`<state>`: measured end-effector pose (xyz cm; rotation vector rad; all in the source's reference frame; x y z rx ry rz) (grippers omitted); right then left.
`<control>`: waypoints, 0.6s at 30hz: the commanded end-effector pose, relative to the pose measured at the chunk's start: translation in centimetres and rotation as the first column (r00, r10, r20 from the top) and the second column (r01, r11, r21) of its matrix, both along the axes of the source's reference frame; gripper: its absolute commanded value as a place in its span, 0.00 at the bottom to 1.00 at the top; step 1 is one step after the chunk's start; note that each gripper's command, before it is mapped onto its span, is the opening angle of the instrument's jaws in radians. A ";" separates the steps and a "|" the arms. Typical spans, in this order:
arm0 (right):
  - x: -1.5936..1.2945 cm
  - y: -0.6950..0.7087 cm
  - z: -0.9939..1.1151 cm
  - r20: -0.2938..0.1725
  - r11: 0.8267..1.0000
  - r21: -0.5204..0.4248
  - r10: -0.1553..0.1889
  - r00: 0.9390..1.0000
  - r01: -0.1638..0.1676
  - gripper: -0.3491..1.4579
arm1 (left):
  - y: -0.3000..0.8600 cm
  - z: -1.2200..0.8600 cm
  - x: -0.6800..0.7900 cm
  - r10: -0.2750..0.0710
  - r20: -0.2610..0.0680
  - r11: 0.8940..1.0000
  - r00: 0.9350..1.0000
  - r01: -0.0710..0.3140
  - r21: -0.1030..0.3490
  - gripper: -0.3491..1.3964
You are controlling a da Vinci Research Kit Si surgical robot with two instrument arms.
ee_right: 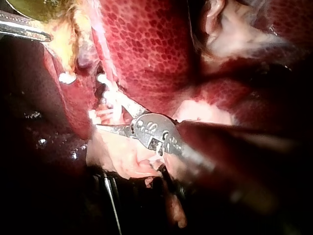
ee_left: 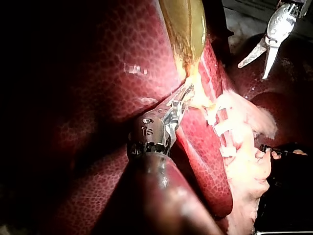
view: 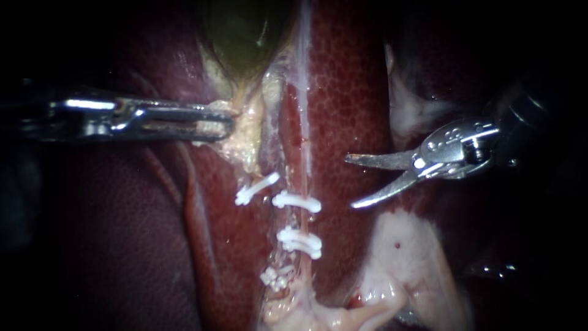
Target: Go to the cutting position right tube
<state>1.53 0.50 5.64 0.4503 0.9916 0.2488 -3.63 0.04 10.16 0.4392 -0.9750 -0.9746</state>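
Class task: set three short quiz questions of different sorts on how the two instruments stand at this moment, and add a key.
1. True or false: the right instrument touches a clip on the right tube.
2. The left instrument grips: A the liver; B pale tissue under the gallbladder; C a clip.
3. Fill in: the right instrument's blades stand ____.
Key: 1 false; 2 B; 3 open.

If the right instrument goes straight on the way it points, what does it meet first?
Probably the right tube, just above its upper clip; depth is unclear, so maybe the liver first.
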 end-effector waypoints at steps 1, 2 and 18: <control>0.00 0.00 0.01 0.000 1.000 0.000 0.000 1.000 0.000 0.98 | 0.04 -0.05 0.05 -0.010 0.004 1.000 1.000 0.010 -0.001 0.00; 0.00 0.00 0.01 0.000 1.000 0.000 0.000 1.000 0.000 0.98 | 0.09 -0.11 0.10 -0.017 0.006 1.000 1.000 0.017 -0.007 0.00; 0.02 -0.06 0.10 -0.017 1.000 0.009 -0.019 1.000 0.020 0.98 | 0.32 -0.41 0.40 -0.048 0.003 0.998 0.999 0.048 -0.045 0.00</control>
